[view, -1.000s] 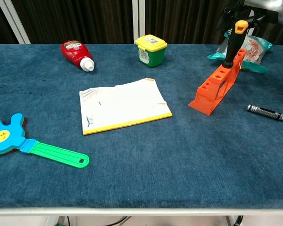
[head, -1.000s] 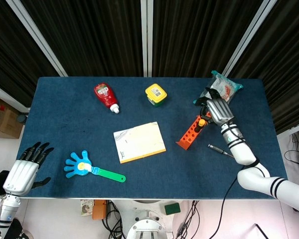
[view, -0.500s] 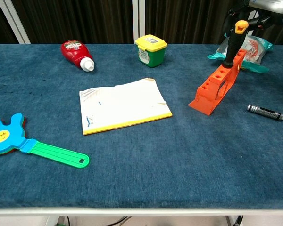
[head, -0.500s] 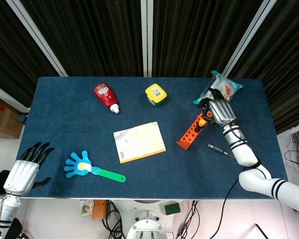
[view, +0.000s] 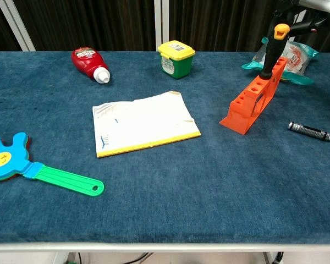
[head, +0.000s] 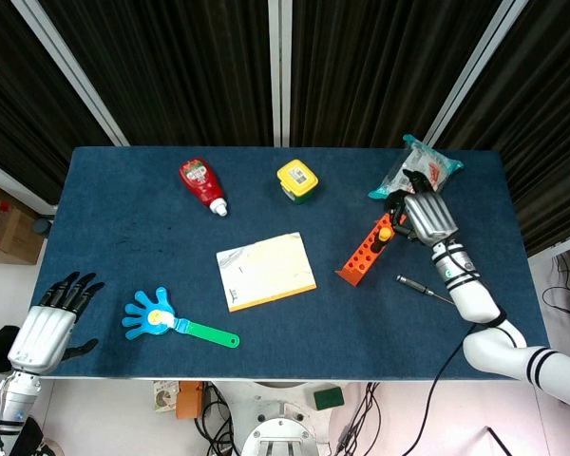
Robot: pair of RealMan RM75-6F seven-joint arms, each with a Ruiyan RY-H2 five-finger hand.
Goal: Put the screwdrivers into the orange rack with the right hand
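The orange rack [head: 363,253] [view: 253,102] lies at the table's right side. A black-handled screwdriver with an orange cap [head: 384,234] [view: 272,49] stands upright in its far end slot. My right hand [head: 423,217] [view: 305,10] hovers just above and behind that handle, fingers clear of the cap and holding nothing. A second, slim dark screwdriver [head: 420,287] [view: 311,132] lies flat on the cloth to the right of the rack. My left hand [head: 47,318] hangs off the table's front left corner, fingers spread and empty.
A snack bag [head: 426,166] lies just behind the right hand. A yellow-lidded green jar [head: 297,180] and a red ketchup bottle [head: 201,182] sit at the back. A notepad [head: 265,271] sits mid-table, and a blue-and-green clapper toy [head: 171,321] lies at front left.
The right hand has moved slightly to the right beside the black-handled screwdriver. The screwdriver stays standing in the rack. The left hand has not moved.
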